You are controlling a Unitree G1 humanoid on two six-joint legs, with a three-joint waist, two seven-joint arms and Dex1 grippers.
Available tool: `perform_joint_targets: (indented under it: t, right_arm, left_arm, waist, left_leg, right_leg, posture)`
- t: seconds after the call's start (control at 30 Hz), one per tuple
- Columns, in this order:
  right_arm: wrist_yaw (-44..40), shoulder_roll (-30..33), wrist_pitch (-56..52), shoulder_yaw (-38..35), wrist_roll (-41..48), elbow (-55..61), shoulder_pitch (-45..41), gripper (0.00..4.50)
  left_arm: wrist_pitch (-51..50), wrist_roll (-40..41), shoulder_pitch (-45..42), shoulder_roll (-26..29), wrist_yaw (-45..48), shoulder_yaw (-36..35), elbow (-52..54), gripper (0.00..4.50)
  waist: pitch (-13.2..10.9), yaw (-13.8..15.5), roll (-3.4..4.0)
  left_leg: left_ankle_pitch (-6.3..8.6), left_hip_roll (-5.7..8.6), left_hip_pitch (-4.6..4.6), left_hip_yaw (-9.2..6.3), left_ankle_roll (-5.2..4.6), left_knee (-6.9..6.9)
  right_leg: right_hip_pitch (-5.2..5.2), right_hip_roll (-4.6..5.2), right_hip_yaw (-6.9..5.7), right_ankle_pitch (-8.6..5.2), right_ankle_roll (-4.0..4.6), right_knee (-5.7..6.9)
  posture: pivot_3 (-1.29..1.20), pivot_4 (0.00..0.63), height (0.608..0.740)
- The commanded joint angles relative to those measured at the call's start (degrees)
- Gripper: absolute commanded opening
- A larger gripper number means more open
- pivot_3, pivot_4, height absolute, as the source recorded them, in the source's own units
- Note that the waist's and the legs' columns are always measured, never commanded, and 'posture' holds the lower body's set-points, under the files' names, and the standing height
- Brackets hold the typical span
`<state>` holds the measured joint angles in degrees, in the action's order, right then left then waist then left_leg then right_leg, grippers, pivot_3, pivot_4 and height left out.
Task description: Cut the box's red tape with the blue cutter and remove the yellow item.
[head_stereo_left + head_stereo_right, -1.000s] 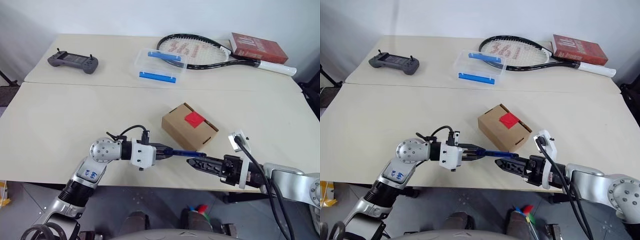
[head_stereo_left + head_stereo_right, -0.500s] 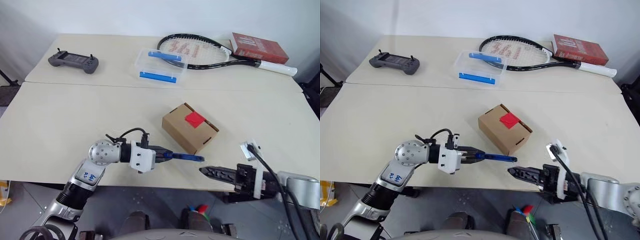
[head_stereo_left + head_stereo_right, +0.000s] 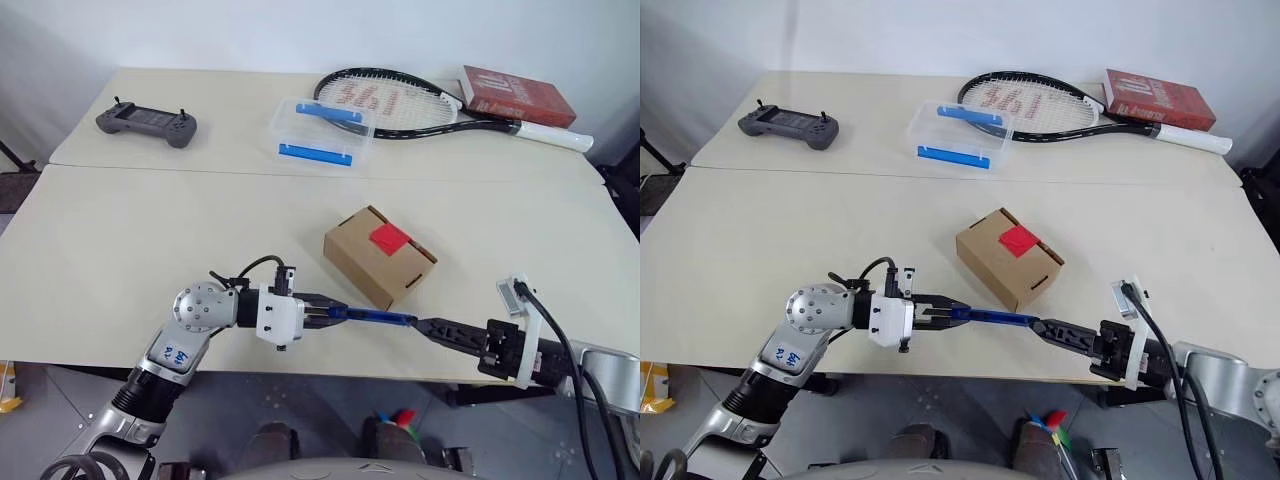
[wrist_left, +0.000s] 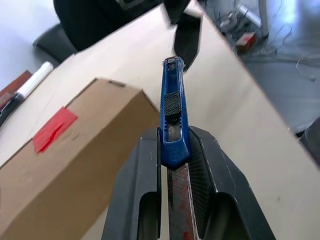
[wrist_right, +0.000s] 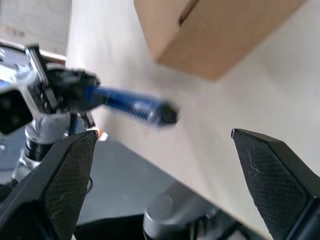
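Near the table's (image 3: 120, 250) front edge, the left pincer (image 3: 318, 313) grips the blue cutter (image 3: 375, 317) level, aimed sideways. The right pincer (image 3: 432, 327) gapes wide, probably to grab it. The box (image 3: 378, 255) with red tape (image 3: 389, 238) waits just behind.

Two head cameras look forward and down over the table (image 3: 120, 260). Each wrist camera looks closely along its own fingers. All views share the blue cutter (image 3: 372, 316) and, just beyond it, the box (image 3: 378, 255).
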<state>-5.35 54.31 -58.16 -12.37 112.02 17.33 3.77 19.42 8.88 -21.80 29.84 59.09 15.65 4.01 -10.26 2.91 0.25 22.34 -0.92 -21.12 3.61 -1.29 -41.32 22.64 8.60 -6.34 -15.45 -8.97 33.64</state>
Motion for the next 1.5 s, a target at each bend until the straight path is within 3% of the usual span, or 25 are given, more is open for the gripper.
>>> perform_joint_targets:
  t: [0.03,0.43,0.53,0.83,1.2,1.5]
  right_arm:
    - [-1.3,-1.3,-2.0,0.2,1.0,-0.9,-2.1,4.5]
    - [-2.1,-4.3,-6.4,4.5,1.0,-4.6,-8.3,4.5]
    - [-2.2,-5.0,-6.6,5.1,1.0,-5.3,-9.6,3.99]
    - [-3.6,-5.7,-8.7,6.0,1.0,-7.2,-12.5,1.04]
    - [-10.3,-4.4,-12.8,6.5,1.0,-8.3,-14.6,1.04]
    - [-10.5,-3.8,-13.2,8.1,1.0,-9.1,-15.6,1.04]
  left_arm:
    - [1.2,1.6,0.4,-0.3,0.4,-0.6,2.0,0.43]
    - [3.2,1.4,-0.1,-2.4,0.1,-0.4,1.4,0.43]
    - [3.5,1.4,-0.1,-2.6,0.1,-0.4,1.5,0.43]
    - [3.7,1.8,-0.3,-2.7,0.6,-0.3,1.5,0.43]
    - [3.9,2.0,-0.7,-2.8,1.0,-0.3,1.1,0.43]
    - [4.1,1.7,-0.6,-2.8,0.9,-0.1,1.3,0.43]
  waist:
    - [0.0,0.0,0.01]
    - [0.0,-0.1,0.01]
    - [0.0,-0.1,0.01]
    - [0.0,-0.1,0.01]
    - [0.0,-0.1,0.01]
    - [0.0,-0.1,0.01]
  left_leg:
    - [0.0,0.0,0.0,0.0,0.0,0.0]
    - [0.0,-0.01,0.0,0.03,0.0,0.01]
    - [0.0,-0.02,0.01,0.02,0.0,0.01]
    - [0.0,-0.01,-0.01,0.02,0.0,0.01]
    - [0.0,-0.01,-0.02,0.02,0.0,0.01]
    - [0.0,-0.01,-0.03,0.02,0.0,0.01]
  right_leg:
    - [0.0,0.0,0.0,0.0,0.0,0.0]
    - [0.01,-0.01,0.0,0.0,0.0,0.0]
    - [0.01,-0.02,-0.01,0.0,0.0,0.02]
    - [0.02,-0.02,-0.01,0.0,0.0,0.01]
    - [0.03,-0.01,-0.01,0.0,0.0,0.0]
    - [0.03,-0.01,-0.01,0.0,0.0,0.0]
  posture:
    - [0.0,0.15,0.74]
    - [0.0,0.15,0.74]
    - [0.0,0.15,0.74]
    - [0.0,0.15,0.74]
    - [0.0,0.15,0.74]
    - [0.0,0.15,0.74]
